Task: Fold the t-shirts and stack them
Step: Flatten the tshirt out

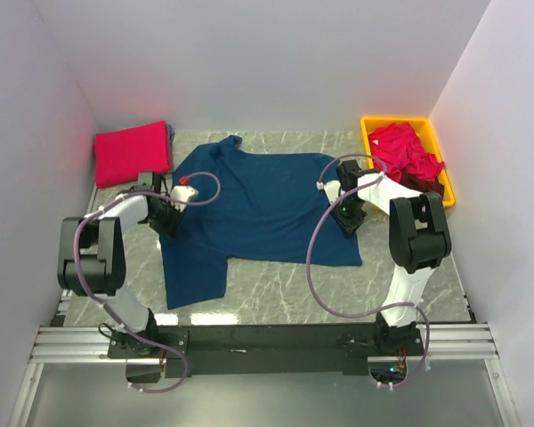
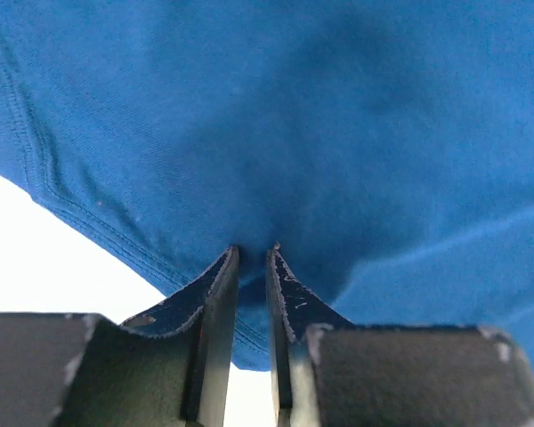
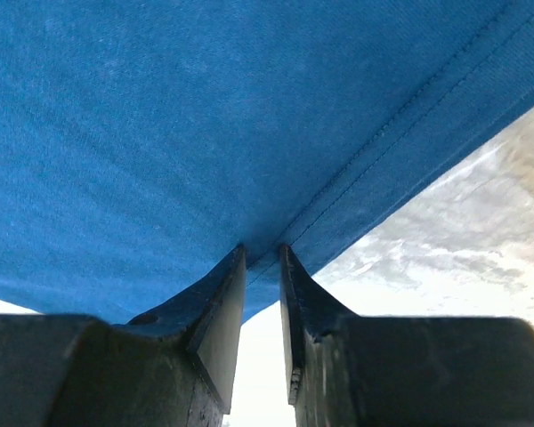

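One navy t-shirt [image 1: 262,209] was spread across the middle of the marble surface [image 1: 276,289]. One folded red-pink t-shirt [image 1: 132,153] lay at the upper left. A heap of red-pink t-shirts [image 1: 408,153], too tangled to be counted, filled one yellow bin [image 1: 393,120] at the upper right. The navy t-shirt was touched at its left edge by the narrowed left jaws and at its stitched right hem by the right jaws. It was mostly flat, with soft creases.

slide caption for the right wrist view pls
Right jaws rest on the stitched hem of a navy blue cloth t-shirt
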You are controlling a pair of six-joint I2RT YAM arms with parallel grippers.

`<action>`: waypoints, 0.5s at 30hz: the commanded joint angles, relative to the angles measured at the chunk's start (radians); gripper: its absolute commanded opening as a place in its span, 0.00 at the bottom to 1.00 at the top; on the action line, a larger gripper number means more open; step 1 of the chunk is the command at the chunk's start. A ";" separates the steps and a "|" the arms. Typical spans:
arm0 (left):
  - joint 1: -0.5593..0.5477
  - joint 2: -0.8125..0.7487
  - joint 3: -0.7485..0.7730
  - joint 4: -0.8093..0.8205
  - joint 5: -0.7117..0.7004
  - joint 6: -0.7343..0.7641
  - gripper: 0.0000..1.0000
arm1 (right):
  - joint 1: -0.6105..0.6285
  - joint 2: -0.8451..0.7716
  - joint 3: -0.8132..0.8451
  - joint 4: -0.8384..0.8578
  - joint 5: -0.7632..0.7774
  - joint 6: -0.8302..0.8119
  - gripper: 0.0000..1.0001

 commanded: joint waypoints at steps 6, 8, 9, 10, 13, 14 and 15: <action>-0.001 -0.199 -0.239 -0.200 -0.049 0.115 0.21 | -0.003 -0.103 -0.180 -0.126 -0.014 -0.097 0.28; -0.001 -0.258 -0.250 -0.279 -0.035 0.154 0.20 | -0.005 -0.172 -0.209 -0.176 -0.029 -0.140 0.28; -0.001 -0.305 -0.244 -0.357 -0.012 0.194 0.18 | -0.006 -0.189 -0.212 -0.229 -0.046 -0.178 0.28; -0.001 -0.322 -0.235 -0.400 0.004 0.209 0.18 | -0.008 -0.213 -0.202 -0.249 -0.058 -0.191 0.28; -0.001 -0.318 -0.070 -0.472 0.068 0.206 0.19 | -0.029 -0.196 -0.064 -0.277 -0.138 -0.167 0.28; -0.001 -0.303 -0.023 -0.463 0.083 0.188 0.20 | -0.032 -0.176 -0.014 -0.277 -0.158 -0.118 0.29; -0.001 -0.251 0.024 -0.450 0.100 0.136 0.24 | -0.034 -0.150 0.089 -0.266 -0.173 -0.090 0.29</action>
